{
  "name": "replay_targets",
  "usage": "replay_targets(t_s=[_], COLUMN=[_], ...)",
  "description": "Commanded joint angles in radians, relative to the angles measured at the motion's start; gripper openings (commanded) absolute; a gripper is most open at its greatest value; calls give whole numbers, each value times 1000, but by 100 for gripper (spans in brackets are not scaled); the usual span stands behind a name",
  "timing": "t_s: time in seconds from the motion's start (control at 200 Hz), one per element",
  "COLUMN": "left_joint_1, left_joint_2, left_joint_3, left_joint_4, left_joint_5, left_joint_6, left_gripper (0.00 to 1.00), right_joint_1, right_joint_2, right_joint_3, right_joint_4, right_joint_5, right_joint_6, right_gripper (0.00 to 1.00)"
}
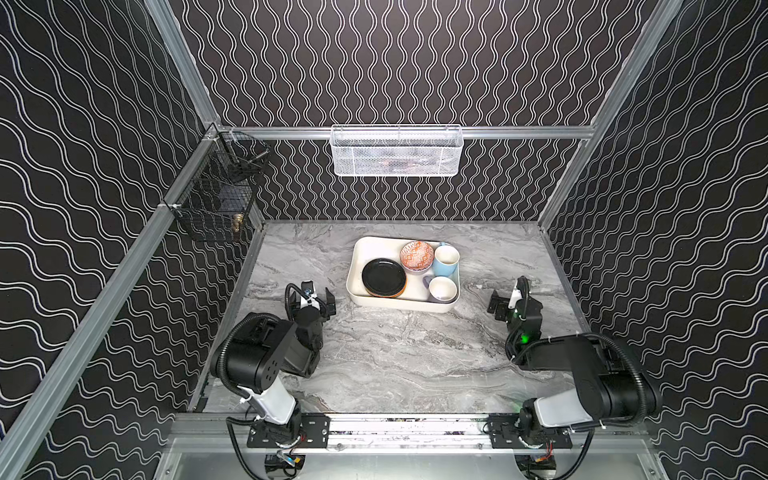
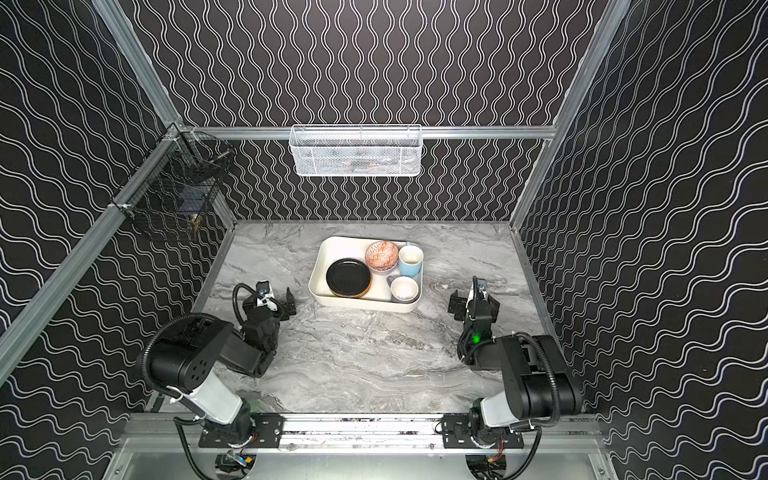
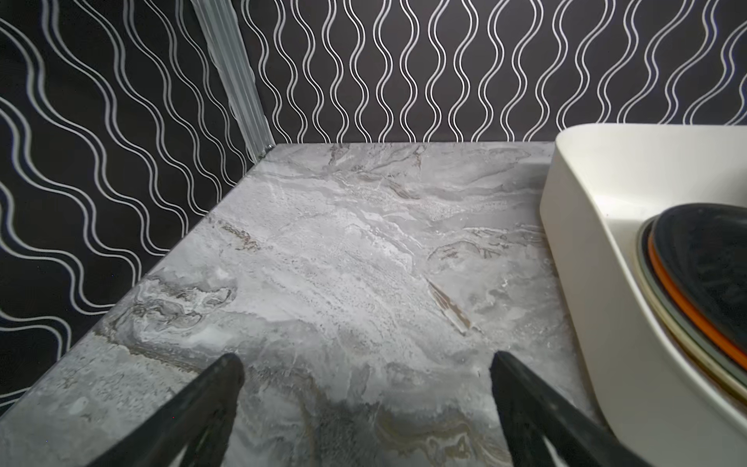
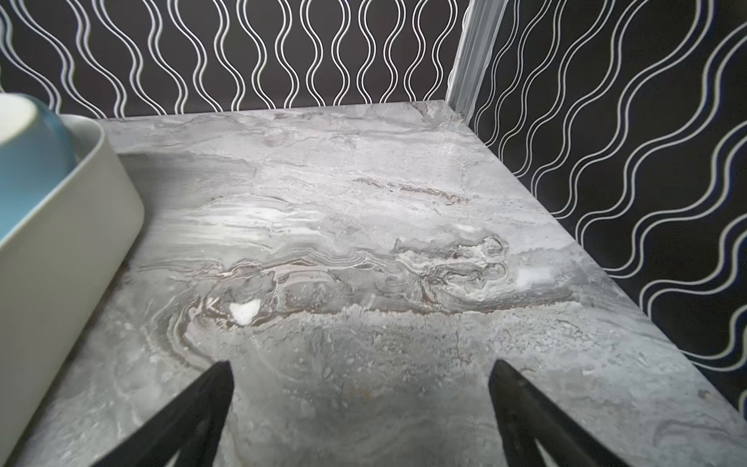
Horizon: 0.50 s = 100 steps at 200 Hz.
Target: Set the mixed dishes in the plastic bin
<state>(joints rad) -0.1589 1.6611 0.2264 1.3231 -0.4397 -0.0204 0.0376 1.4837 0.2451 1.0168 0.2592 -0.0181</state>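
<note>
The cream-white plastic bin (image 1: 374, 248) sits at the far middle of the marble table in both top views. Inside it a black plate (image 1: 383, 276) tops a stack that shows an orange plate's edge (image 3: 687, 311). An orange-white patterned bowl (image 1: 417, 254), a light-blue mug (image 1: 446, 259) and a lavender mug (image 1: 442, 289) fill its right side. My left gripper (image 1: 312, 302) stands open over bare table just left of the bin (image 3: 586, 226). Right of the bin (image 4: 72, 242), my right gripper (image 1: 505, 305) is also open. Nothing lies between either pair of fingers.
A white wire-mesh basket (image 1: 397, 151) hangs on the back wall. A black wire basket (image 1: 220, 195) is fixed at the back left corner. Patterned walls close the table (image 1: 395, 357) on three sides.
</note>
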Motion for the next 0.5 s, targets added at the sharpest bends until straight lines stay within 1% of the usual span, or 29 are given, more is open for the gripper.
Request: replay_targets(t_s=[0.0, 0.01, 0.025, 0.07, 0.09, 0.115, 0.165, 0.255, 0.285, 0.36, 0.445, 0.495], left_joint_1=[29, 35, 45, 59, 61, 61, 62, 62, 62, 61, 61, 61], left_joint_2=[-6, -8, -9, -4, -6, -7, -4, -6, -6, -7, -9, -10], left_joint_3=[23, 25, 28, 27, 30, 29, 30, 28, 28, 22, 19, 17], left_joint_4=[-44, -53, -58, -40, -50, -57, -49, -51, -49, -39, -34, -31], left_joint_5=[41, 59, 73, 88, 91, 93, 93, 93, 92, 88, 88, 90], left_joint_6=[-13, -19, -24, -25, -29, -31, -28, -29, -27, -27, -27, -26], left_gripper=[99, 99, 99, 99, 99, 99, 99, 99, 99, 99, 99, 99], right_joint_1=[-38, -40, -45, -66, -83, -97, -98, -98, -98, -97, -97, -97], right_joint_2=[82, 89, 85, 32, 28, 40, 75, 31, 38, 70, 40, 42], right_joint_3=[-7, -7, -3, 45, 55, 40, 17, 50, 45, 19, 36, 33], right_joint_4=[258, 276, 257, 61, 26, 85, 198, 48, 68, 187, 97, 106], right_joint_5=[-107, -113, -121, -147, -186, -211, -207, -203, -202, -207, -204, -204], right_joint_6=[-4, -4, 3, 31, 35, 38, 24, 32, 31, 21, 29, 28], right_gripper=[100, 100, 100, 100, 100, 100, 100, 100, 100, 100, 100, 100])
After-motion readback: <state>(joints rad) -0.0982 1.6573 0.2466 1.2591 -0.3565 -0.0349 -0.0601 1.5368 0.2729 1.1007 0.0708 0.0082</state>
